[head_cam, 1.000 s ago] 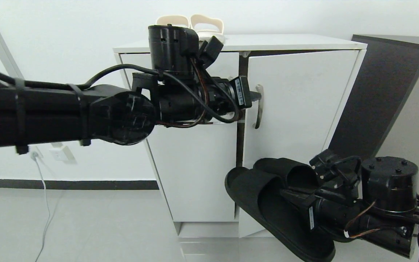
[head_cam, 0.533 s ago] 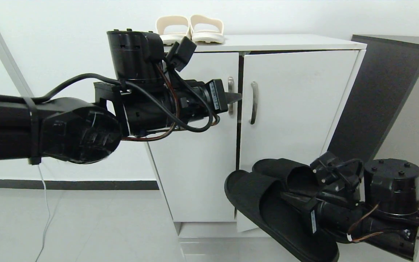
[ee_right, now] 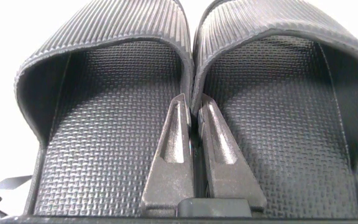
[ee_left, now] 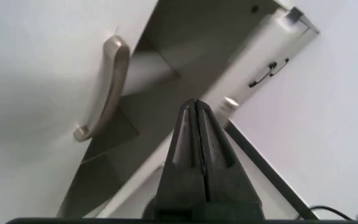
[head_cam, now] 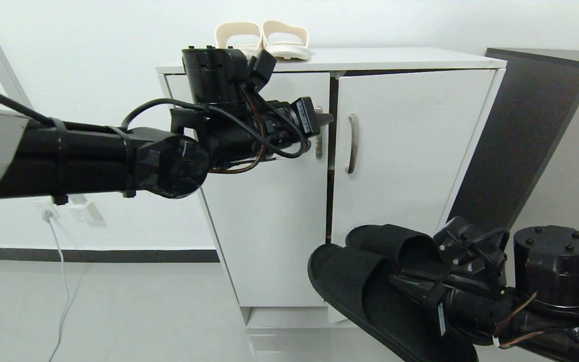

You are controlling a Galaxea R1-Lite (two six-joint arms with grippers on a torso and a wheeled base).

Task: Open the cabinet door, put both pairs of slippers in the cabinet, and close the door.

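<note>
The white cabinet point(head_cam: 420, 58) has two doors, each with a curved metal handle. My left gripper point(head_cam: 328, 119) is shut and empty, its tip just in front of the top of the left door's handle point(head_cam: 318, 143). In the left wrist view the closed fingers point(ee_left: 188, 134) point at the gap beside a handle point(ee_left: 107, 84). The right door point(head_cam: 405, 151) stands a crack ajar. A cream pair of slippers point(head_cam: 262, 36) rests on the cabinet top. Low at the right, my right gripper point(head_cam: 412, 281) is shut on the black slippers point(head_cam: 365, 281), pinching their adjoining inner edges point(ee_right: 191, 81).
A dark grey cabinet point(head_cam: 525, 125) stands right of the white one. A wall socket and white cable point(head_cam: 61, 261) are at the left wall. The pale floor point(head_cam: 143, 311) in front of the cabinet is open.
The right door, ajar a second ago, is still ajar. My left gripper left the right handle, pulled back left, then came forward to the left door's handle. The right arm shifted slightly with the slippers.
</note>
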